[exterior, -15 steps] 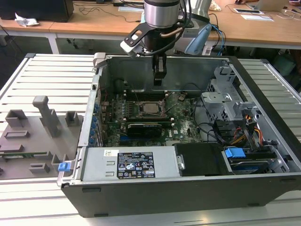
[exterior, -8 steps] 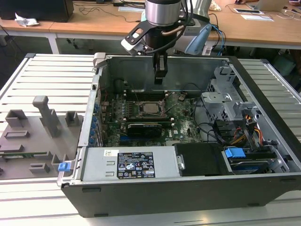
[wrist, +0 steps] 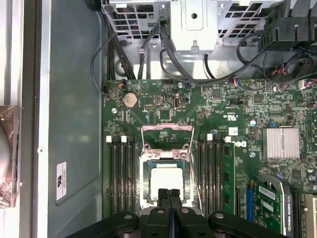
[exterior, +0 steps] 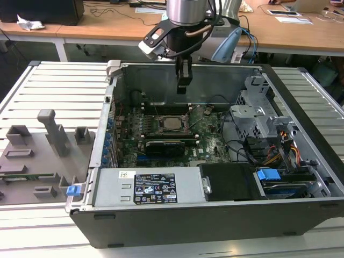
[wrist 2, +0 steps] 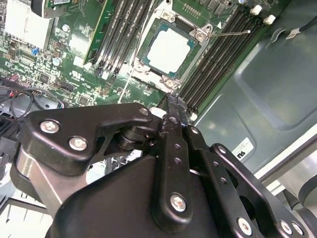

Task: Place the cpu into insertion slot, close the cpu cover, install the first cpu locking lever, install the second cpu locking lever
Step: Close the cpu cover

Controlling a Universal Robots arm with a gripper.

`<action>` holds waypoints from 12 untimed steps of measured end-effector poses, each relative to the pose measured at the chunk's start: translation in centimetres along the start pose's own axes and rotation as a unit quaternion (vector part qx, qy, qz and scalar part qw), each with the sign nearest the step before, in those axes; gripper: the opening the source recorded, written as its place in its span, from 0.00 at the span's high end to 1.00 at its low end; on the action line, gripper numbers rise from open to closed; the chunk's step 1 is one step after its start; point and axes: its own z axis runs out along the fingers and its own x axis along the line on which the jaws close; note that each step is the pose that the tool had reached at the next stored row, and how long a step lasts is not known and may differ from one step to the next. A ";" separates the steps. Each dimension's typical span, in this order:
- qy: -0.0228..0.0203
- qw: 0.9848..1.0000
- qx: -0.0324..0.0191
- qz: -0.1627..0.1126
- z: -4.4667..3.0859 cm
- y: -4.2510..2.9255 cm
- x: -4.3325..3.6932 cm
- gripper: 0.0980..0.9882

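gripper (wrist: 169, 192) being held clenched on nothing, being hung just above cpu (wrist: 166, 179) sitting in insertion slot (wrist: 146, 174)

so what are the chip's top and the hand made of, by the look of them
The chip: bare metal on top, it seems, pale silver-grey with a dull sheen. The hand: matte black, coated metal or hard plastic, I cannot tell which; its screws are bright metal.
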 end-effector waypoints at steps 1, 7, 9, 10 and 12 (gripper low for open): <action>0.000 1.000 0.000 0.000 -0.07 0.04 0.00 0.99; 0.000 1.000 0.000 0.000 -0.24 0.26 0.01 0.99; 0.000 1.000 0.000 0.000 -0.28 0.35 0.02 0.99; 0.000 1.000 0.000 0.000 -0.29 0.38 0.02 0.99; 0.000 1.000 0.000 0.000 -0.31 0.42 0.02 0.99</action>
